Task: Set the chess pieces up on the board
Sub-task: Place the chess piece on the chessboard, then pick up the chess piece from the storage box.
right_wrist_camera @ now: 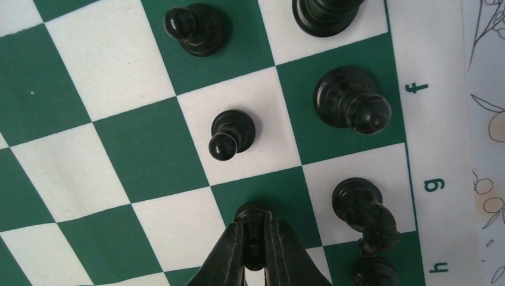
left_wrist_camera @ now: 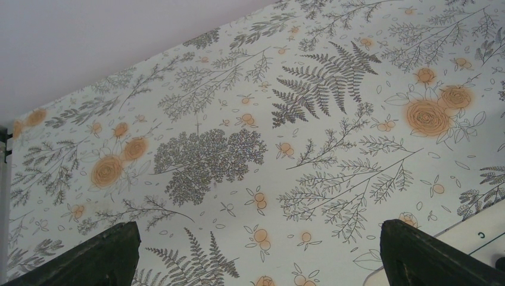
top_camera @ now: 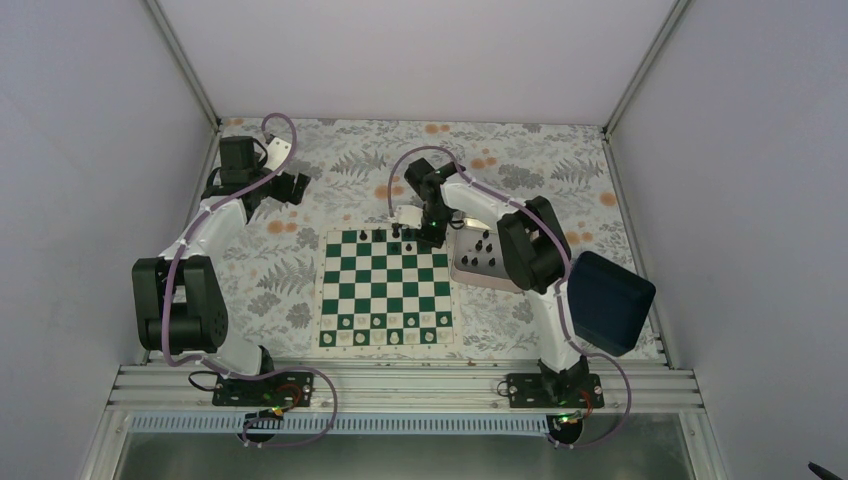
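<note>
Over the flat checkered board (right_wrist_camera: 119, 149), right end effector (right_wrist_camera: 254, 231) pinches a rounded black pawn (right_wrist_camera: 252, 211); left end effector (left_wrist_camera: 257, 231) gapes.

hidden: gripped piece (right_wrist_camera: 252, 212), mostly behind jaws | cut off: corner piece (right_wrist_camera: 375, 275), bottom edge | too small: tray pieces (top_camera: 489, 242), kind unclear

The tray (top_camera: 466, 273) lies just right of the board (top_camera: 385, 291).

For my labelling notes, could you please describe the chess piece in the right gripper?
At the far edge of the green-and-white chessboard, find the black horse-headed knight beside the letter g. One square inward, over green, is a small black pawn; unlike its neighbours, the right gripper is shut on its head.
</note>
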Robot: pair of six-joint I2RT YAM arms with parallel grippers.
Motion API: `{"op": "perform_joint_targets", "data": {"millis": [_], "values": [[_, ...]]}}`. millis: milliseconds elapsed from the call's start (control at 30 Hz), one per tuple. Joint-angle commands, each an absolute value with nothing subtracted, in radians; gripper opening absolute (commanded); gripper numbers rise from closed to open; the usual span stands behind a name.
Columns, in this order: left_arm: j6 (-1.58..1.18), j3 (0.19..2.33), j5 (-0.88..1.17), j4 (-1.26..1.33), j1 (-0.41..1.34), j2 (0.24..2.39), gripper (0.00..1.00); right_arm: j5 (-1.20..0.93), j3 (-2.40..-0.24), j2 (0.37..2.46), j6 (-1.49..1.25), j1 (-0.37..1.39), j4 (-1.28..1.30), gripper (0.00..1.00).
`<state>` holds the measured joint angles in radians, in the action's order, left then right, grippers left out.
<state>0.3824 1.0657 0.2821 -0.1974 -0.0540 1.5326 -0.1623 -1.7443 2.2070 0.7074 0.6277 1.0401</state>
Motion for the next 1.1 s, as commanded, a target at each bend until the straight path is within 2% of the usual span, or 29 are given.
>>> {"op": "perform_joint_targets", "data": {"millis": [0, 100, 267, 500, 700, 867, 1067], "values": [[0.392, 1.066, 0.295, -0.181, -0.057, 1.539, 1.0, -0.173, -1.761, 2.227, 0.721, 0.639, 1.04, 0.07], [0.393, 1.068, 0.297, -0.182, -0.057, 1.54, 1.0, -0.163, -1.755, 2.215, 0.715, 0.639, 1.033, 0.17], [0.393, 1.066, 0.295, -0.184, -0.056, 1.538, 1.0, -0.164, -1.759, 2.165, 0.716, 0.634, 1.043, 0.27], [0.393, 1.066, 0.289, -0.183, -0.057, 1.536, 1.0, -0.147, -1.751, 2.02, 0.702, 0.583, 1.104, 0.29], [0.392, 1.066, 0.287, -0.178, -0.057, 1.539, 1.0, -0.078, -1.66, 1.903, 0.697, 0.413, 1.083, 0.32], [0.391, 1.073, 0.293, -0.183, -0.056, 1.542, 1.0, -0.066, -1.583, 1.886, 0.705, 0.304, 1.031, 0.34], [0.39, 1.072, 0.293, -0.189, -0.056, 1.538, 1.0, -0.102, -1.518, 1.925, 0.71, 0.262, 0.957, 0.34]]}}
